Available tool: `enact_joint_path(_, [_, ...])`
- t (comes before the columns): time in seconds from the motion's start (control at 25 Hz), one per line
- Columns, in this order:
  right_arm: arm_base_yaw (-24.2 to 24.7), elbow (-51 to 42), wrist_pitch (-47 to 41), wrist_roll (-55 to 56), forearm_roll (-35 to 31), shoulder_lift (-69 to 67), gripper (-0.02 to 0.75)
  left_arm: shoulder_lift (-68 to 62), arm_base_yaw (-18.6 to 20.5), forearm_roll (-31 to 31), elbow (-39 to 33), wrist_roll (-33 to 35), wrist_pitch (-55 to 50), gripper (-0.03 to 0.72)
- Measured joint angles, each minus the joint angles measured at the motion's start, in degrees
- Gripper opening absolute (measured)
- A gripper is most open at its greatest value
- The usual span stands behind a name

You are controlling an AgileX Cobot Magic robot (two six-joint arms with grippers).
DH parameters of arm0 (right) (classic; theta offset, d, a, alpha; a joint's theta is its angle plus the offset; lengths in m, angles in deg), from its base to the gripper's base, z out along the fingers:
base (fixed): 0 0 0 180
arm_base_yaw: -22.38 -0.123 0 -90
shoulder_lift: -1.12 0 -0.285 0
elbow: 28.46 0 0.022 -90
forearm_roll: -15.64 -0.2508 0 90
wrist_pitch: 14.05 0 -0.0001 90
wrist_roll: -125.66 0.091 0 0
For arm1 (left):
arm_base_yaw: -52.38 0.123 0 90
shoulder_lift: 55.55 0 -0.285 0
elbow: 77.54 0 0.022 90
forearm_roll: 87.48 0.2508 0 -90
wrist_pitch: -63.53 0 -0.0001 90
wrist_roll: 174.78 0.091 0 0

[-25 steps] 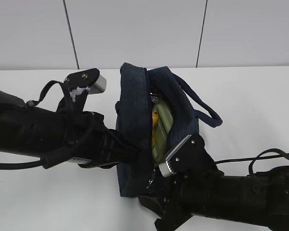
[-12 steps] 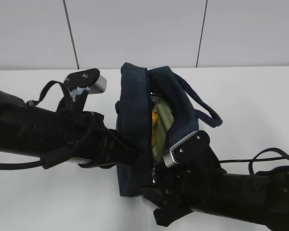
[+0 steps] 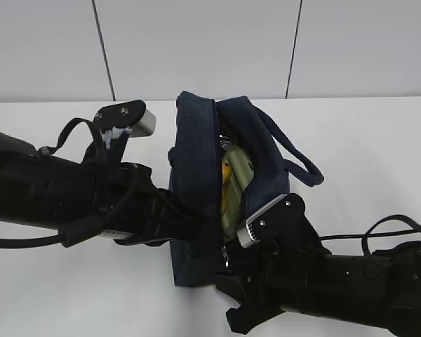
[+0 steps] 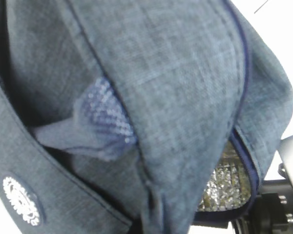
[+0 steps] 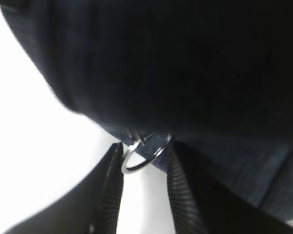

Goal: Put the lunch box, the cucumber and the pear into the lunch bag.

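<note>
The lunch bag [image 3: 196, 189] stands on the white table [image 3: 365, 140], top unzipped, w/ the lunch box [image 3: 240, 179] and a bit of yellow, prob. the pear [image 3: 226, 173], showing inside; cucumber not discernible. Left end effector is out of sight against the bag's side — closed, maybe pinching fabric. Right end effector [image 5: 142, 168] has its fingers [image 5: 110, 190] part-open either side of the zipper's ring pull [image 5: 142, 158] — grip unclear.

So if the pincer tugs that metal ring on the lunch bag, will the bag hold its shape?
Probably not: the lunch bag is soft fabric, already creased. The ring looks thin and loose, likely to swivel. The packed contents may anchor it somewhat.
</note>
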Motion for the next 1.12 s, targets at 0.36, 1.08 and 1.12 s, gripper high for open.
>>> enact_joint_path(0.36, [0.0, 0.0, -2.5, 0.1, 0.6, 0.0, 0.208, 0.0, 0.0, 0.0, 0.0, 0.0, 0.0, 0.003])
enact_joint_path(1.08, [0.0, 0.0, -2.4, 0.1, 1.7, 0.0, 0.036, 0.0, 0.0, 0.0, 0.0, 0.1, 0.0, 0.003])
enact_joint_path(1.12, [0.0, 0.0, -2.3, 0.1, 1.8, 0.0, 0.036, 0.0, 0.0, 0.0, 0.0, 0.1, 0.0, 0.003])
